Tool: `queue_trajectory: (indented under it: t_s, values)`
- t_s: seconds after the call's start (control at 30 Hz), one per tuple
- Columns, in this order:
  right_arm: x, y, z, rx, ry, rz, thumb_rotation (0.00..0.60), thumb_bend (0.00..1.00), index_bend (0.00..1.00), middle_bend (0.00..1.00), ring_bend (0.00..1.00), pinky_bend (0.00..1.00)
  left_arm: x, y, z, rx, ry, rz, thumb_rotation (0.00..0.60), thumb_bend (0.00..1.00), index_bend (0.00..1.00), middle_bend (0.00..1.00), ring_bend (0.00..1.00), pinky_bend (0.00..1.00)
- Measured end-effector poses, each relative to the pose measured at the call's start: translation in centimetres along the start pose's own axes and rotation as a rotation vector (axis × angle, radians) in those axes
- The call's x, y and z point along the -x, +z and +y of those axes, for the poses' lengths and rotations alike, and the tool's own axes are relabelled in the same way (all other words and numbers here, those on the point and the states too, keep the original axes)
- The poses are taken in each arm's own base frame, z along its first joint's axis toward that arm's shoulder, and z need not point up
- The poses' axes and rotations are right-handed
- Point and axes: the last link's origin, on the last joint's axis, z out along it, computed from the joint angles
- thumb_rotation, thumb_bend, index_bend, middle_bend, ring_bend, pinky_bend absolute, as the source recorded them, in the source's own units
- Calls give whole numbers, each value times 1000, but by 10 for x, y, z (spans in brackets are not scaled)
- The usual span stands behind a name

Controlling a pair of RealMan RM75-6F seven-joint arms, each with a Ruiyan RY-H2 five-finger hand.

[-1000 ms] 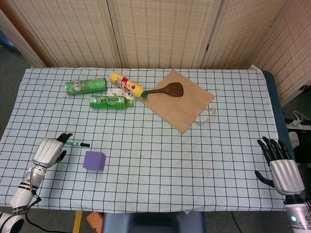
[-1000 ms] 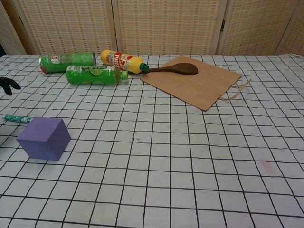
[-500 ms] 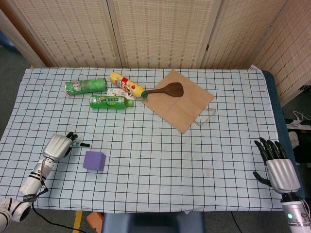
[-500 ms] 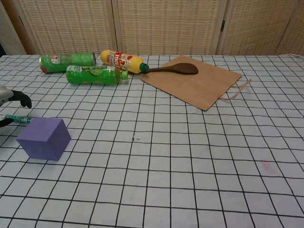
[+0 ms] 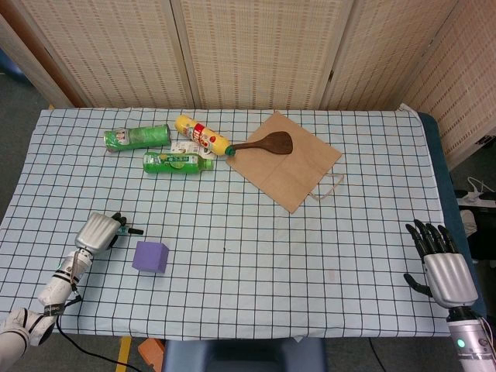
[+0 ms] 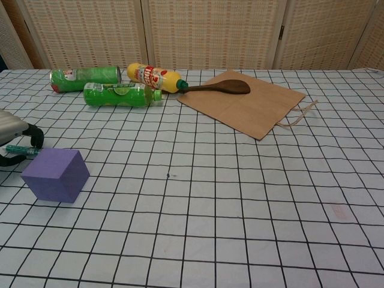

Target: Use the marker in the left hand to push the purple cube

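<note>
Left hand [image 5: 94, 232], now closing around the marker [image 5: 132, 230], has advanced toward the purple cube [image 5: 150, 256] at its four o'clock; pushing can begin once the marker is held.

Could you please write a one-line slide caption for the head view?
Left hand closes around a marker just behind the purple cube; right hand hovers open at the table's right edge.

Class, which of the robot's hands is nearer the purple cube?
Left. The left hand, about to grasp the marker, sits just beside the cube, on its left and slightly farther back. The right hand hovers at the table's opposite edge, far from it.
</note>
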Motion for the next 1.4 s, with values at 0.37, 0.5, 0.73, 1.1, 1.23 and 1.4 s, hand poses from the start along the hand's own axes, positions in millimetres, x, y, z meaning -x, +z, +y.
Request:
queue_trajectory:
  t_s: [0.37,0.5,0.73,1.1,1.23,1.4]
  values:
    - [1,0,-1,2,-5,-7,600,106,0,0,0,0,6,2,-7,-25,-1,-23,600,419,461,465,751,1000]
    - [2,0,-1,1,-8,-14,600,107,0,0,0,0,7,3,-7,-27,-5,-16,600,421,475,483,751,1000]
    - [3,-1,-1,3,-9,-21,600,107,0,0,0,0,7,3,-8,-29,-9,-6,600,430,518,526,751,1000]
    - [4,0,-2,3,-14,-32,600,107,0,0,0,0,6,1,-7,-22,-58,19,600,469,621,632,759,1000]
    - [5,0,-2,2,-15,-34,600,107,0,0,0,0,5,-1,-7,-21,-82,30,600,528,677,682,766,1000]
    - [5,0,-3,2,-17,-38,600,107,0,0,0,0,3,-3,-8,-11,-116,61,600,595,751,754,788,1000]
